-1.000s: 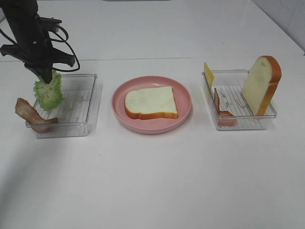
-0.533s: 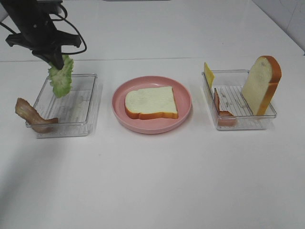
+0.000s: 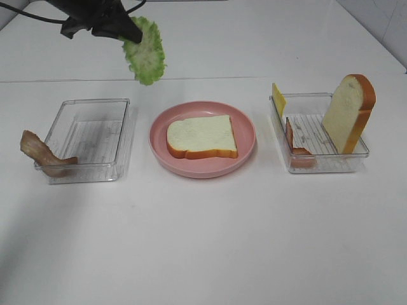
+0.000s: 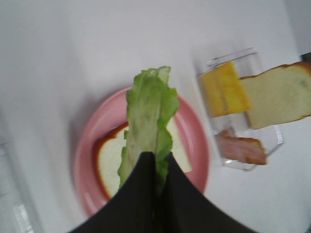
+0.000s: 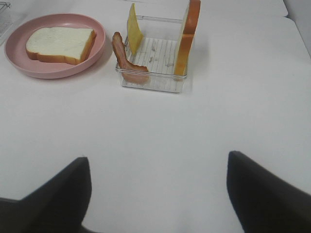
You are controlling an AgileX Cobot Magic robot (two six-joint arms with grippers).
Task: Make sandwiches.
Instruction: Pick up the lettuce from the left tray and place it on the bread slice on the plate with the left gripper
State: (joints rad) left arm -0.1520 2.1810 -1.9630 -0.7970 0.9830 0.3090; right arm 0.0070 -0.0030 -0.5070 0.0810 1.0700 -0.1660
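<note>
The lettuce leaf (image 3: 146, 51) is dangled in mid-air, up behind the gap between the left tray (image 3: 95, 100) and the pink plate (image 3: 247, 133). It's touched only by the left gripper (image 3: 130, 33), which is pinched tight on its top edge. The right gripper (image 5: 158, 194) is held spread wide over bare table near the right tray (image 5: 150, 86), with nothing gripped.

Counted up:
- **Bread:** two slices, with one bread slice (image 3: 202, 135) laid flat on the plate and a second slice (image 3: 348, 113) stood upright in the right tray.
- **Bacon:** two strips, with one bacon strip (image 3: 296, 146) in the right tray and another strip (image 3: 41, 151) draped over the left tray's edge.
- **Cheese:** one cheese square (image 3: 278, 98).
- **Lettuce:** one leaf.
</note>
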